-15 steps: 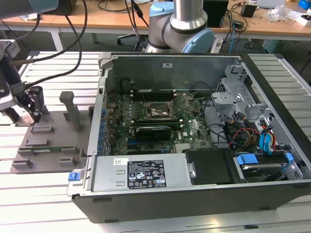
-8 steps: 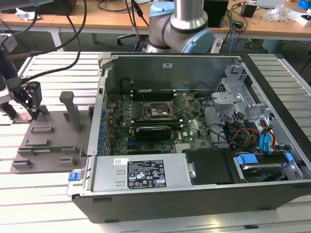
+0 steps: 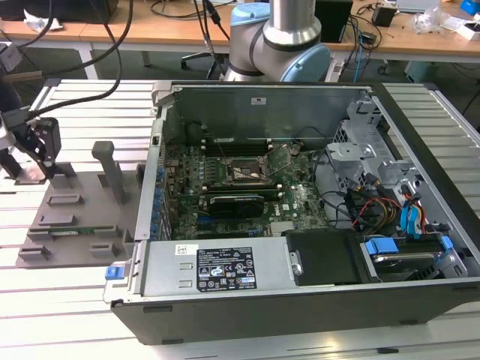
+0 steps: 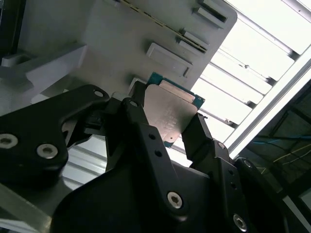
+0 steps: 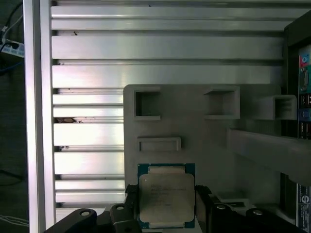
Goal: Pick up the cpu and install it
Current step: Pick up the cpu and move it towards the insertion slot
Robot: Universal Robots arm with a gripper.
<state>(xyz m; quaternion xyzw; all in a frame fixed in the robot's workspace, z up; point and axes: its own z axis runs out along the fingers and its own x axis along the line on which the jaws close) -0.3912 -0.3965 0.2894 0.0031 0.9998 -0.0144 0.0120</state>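
Between the jaws sat the cpu, its metal top facing the first wrist camera and a green edge showing round it. The jaws stood closed on two opposite edges, with a black finger touching each side in both wrist views, so I judged it gripped. It was clear of the tray beneath. Being square, it gave me no long axis to mind, and the grip line ran across its middle. In the exterior view the jaws hung over the tray at the exterior view's left, on the slatted desk. That put them well apart from the socket inside the open case, toward the exterior view's right.
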